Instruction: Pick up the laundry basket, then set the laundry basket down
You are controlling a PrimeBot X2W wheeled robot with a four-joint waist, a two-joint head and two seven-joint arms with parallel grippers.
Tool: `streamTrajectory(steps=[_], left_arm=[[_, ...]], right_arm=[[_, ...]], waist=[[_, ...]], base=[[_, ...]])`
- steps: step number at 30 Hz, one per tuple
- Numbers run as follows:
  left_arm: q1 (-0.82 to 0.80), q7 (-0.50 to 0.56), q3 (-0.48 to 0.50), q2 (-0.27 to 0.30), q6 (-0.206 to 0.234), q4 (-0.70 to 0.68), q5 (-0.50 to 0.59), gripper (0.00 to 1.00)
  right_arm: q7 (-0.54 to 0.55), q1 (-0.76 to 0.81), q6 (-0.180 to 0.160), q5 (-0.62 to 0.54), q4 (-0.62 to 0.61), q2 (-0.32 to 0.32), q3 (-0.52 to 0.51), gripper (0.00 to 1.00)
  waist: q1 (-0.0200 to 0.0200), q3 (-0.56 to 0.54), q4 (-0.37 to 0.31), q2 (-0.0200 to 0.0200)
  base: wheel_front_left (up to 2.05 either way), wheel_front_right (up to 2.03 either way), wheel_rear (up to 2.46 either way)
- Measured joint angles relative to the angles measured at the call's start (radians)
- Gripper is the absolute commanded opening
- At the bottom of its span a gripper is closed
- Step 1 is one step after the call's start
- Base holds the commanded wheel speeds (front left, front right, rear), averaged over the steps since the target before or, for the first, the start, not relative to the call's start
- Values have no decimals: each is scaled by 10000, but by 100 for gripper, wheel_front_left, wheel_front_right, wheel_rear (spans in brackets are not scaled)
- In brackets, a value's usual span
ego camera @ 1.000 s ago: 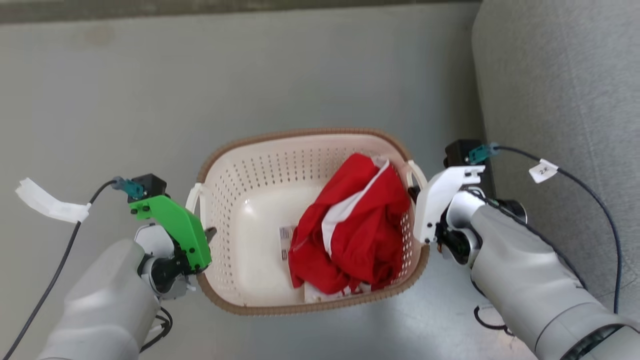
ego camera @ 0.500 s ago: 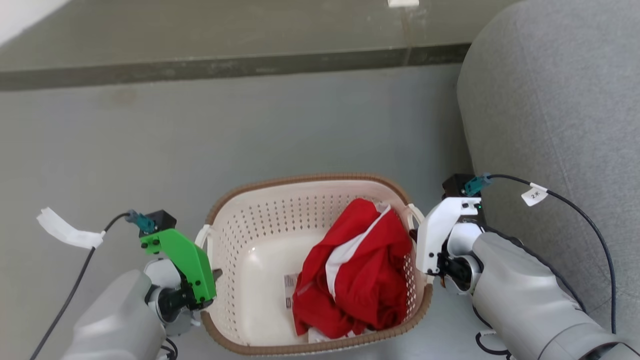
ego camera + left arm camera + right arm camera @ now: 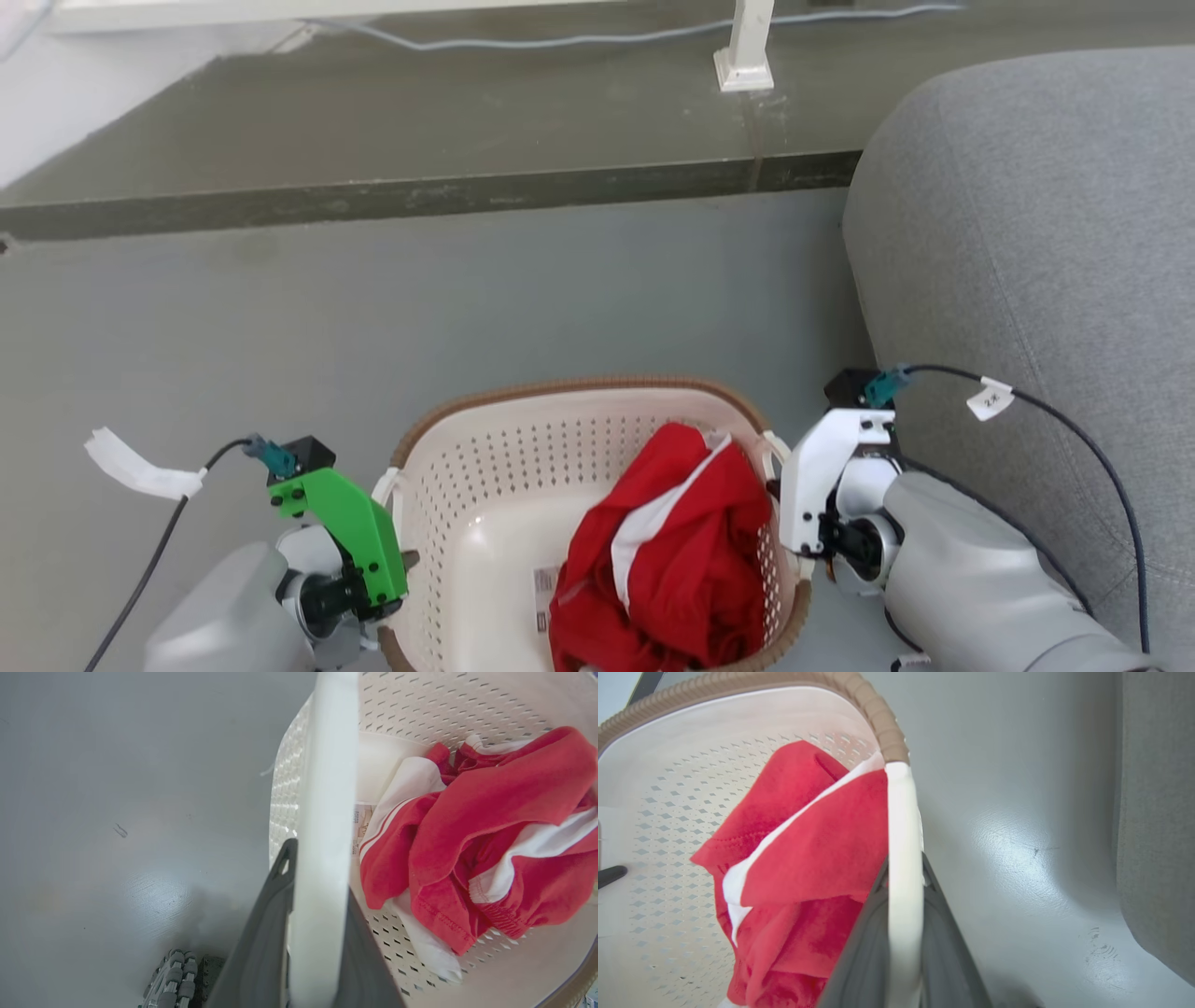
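The laundry basket (image 3: 485, 467), cream-white and perforated with a brown woven-look rim, sits low in the middle of the head view between my two arms. It holds a crumpled red and white garment (image 3: 672, 551). My left gripper (image 3: 403, 560), under its green mount, is shut on the basket's left white handle (image 3: 327, 788). My right gripper (image 3: 773, 490), under its white mount, is shut on the right white handle (image 3: 903, 826). In each wrist view the dark fingers press both sides of the handle. A label sticker (image 3: 544, 588) lies on the basket's inner bottom.
A grey sofa (image 3: 1027, 233) stands close on the right, next to my right arm. Grey floor (image 3: 467, 299) stretches ahead to a dark step (image 3: 420, 196); beyond it are a white post (image 3: 744, 56) and a cable.
The whole head picture has slid down, so the camera has moved: the step, post and more sofa came into view. Both grippers stay shut on the handles; the basket sits the same between them.
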Motion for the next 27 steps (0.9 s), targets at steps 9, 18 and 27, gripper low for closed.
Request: streamTrajectory(steps=[9,18,27], left_arm=[[175,44,-44,-33,2,48,-127,0],[175,44,-63,-29,2,52,-130,0],[175,42,-96,-17,0,56,-140,0]], right_arm=[[155,166,-13,153,42,-12,180,0],[188,165,-44,341,38,-21,272,0],[188,162,-61,449,35,-27,357,0]], waist=[[0,-282,8,0],[0,-307,6,0],[0,-308,41,0]], base=[[0,0,0],[0,0,0],[0,0,0]])
